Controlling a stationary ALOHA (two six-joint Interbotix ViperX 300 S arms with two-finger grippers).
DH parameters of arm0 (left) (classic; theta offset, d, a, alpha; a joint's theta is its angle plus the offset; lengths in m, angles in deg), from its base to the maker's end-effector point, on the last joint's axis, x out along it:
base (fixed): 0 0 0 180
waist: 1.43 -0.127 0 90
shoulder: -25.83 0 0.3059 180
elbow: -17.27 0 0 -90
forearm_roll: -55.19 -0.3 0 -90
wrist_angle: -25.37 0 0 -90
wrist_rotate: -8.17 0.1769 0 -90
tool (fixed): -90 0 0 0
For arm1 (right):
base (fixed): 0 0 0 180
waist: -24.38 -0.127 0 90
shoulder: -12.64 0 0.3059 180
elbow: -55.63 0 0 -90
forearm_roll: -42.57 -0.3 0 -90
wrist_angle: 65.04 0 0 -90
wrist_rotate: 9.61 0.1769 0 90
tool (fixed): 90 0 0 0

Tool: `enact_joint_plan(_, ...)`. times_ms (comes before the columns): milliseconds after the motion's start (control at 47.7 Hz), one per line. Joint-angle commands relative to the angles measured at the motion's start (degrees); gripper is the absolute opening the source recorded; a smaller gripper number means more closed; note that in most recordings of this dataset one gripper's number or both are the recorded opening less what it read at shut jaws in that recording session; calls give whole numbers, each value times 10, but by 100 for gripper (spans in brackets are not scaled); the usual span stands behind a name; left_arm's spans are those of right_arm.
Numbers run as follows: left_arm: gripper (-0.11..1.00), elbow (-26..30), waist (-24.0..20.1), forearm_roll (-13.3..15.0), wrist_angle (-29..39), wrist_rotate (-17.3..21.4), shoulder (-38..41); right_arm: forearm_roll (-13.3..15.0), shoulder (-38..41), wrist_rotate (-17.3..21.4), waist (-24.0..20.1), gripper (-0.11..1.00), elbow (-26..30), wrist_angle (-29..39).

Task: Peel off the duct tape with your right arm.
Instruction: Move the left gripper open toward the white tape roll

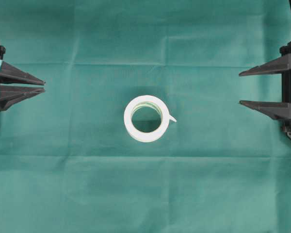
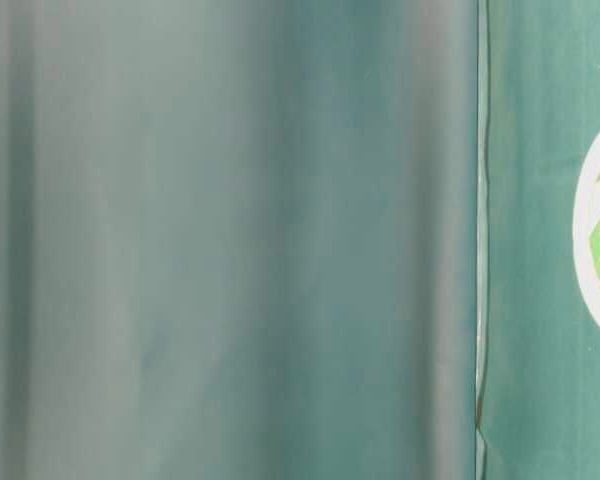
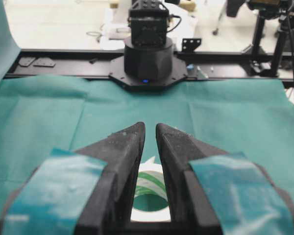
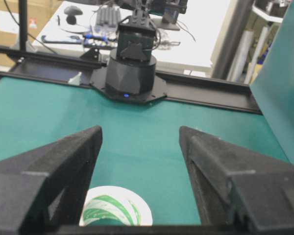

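From my right wrist camera, the right gripper (image 4: 140, 139) is nearest to me, its 2 black pointed fingers (image 4: 63, 161) spread well apart with bare green cloth (image 4: 142, 147) between them; the jaws are released and hold nothing. Just below the gap, toward the near finger on the left of that view, I see the duct tape (image 4: 115, 208) lying flat on the cloth, white with green print showing on its core, partly cut off by the frame under the fingers. Beyond the fingertips, across the cloth, stands the black base of the opposite arm (image 4: 130, 73) on a dark rail.

From my left wrist camera, the left gripper (image 3: 150, 128) has its 2 fingers nearly together, only a thin slit between the tips, nothing clamped in it. Each finger carries a teal patch (image 3: 56, 188) close to the lens. The tape shows through the slit, low between the fingers and ahead of them.

Overhead, the roll (image 1: 146, 118) sits between the 2 grippers, well apart from both, with a small white tab (image 1: 172, 118) sticking out on the side facing the right gripper (image 1: 240, 88). The left gripper (image 1: 43, 86) points at it from the other edge.

The table-level view is mostly blurred green, with a slice of the roll at its right edge.
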Motion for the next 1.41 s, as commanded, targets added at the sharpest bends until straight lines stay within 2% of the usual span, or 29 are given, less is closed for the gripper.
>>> enact_joint_plan(0,24,-1,4,7,-18,-3,5,0,4,0,3,24,8,-4)
enact_joint_plan(42,21,-4,5,7,-25,-3,9,0,3,-2,3,22,4,-6)
enact_joint_plan(147,3,-2,7,7,-39,-2,21,1,2,-2,4,2,0,-16)
enact_joint_plan(231,1,-1,7,7,-42,-2,33,1,3,-2,5,-5,-3,-23)
enact_joint_plan(357,1,-5,7,7,-47,-3,41,1,3,2,6,-10,-8,-26)
enact_joint_plan(629,1,-12,23,7,-71,0,48,1,1,22,6,-9,-26,-27)
enact_joint_plan(713,13,-13,31,7,-81,2,58,1,-1,26,6,-4,-31,-26)
enact_joint_plan(839,47,-9,33,7,-86,1,83,1,-2,26,6,16,-33,-27)
enact_joint_plan(902,66,-1,33,7,-86,1,103,1,-3,26,6,32,-33,-28)
enact_joint_plan(965,82,8,32,8,-88,0,121,1,-2,26,7,52,-33,-30)
enact_joint_plan(1028,93,19,32,7,-91,1,142,1,-2,26,7,70,-33,-31)
enact_joint_plan(1070,95,26,32,7,-97,1,155,1,-2,26,6,77,-34,-31)
enact_joint_plan(1384,95,104,32,8,-165,2,293,1,-2,26,6,76,-35,-31)
